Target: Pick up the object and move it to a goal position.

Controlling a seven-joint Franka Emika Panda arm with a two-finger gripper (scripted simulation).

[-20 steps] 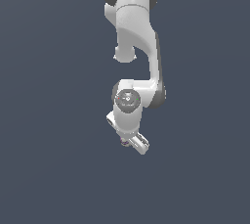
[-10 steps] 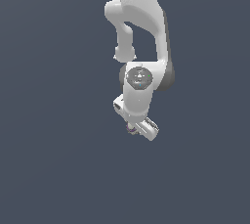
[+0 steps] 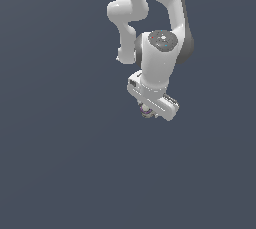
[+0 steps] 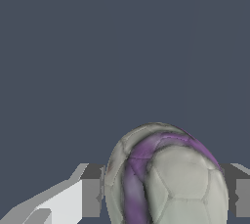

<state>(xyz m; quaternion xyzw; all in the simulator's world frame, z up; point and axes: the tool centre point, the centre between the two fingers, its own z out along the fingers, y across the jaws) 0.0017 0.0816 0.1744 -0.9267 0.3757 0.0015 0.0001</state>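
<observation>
Plain slate-grey floor | our gripper (image 3: 146, 112) clenches the ball (image 4: 166, 176) between both fingers (image 4: 90, 191) | we carry steadily, keeping squeeze constant.

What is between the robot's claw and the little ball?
Nothing visible. In the wrist view the ball sits right between the gripper fingers, one on each side, with no other thing in the gap.

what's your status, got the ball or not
Gripper shut on the ball, a finger on each side. Ball barely shows under the hand in the exterior view. Nothing in the way in view.
</observation>
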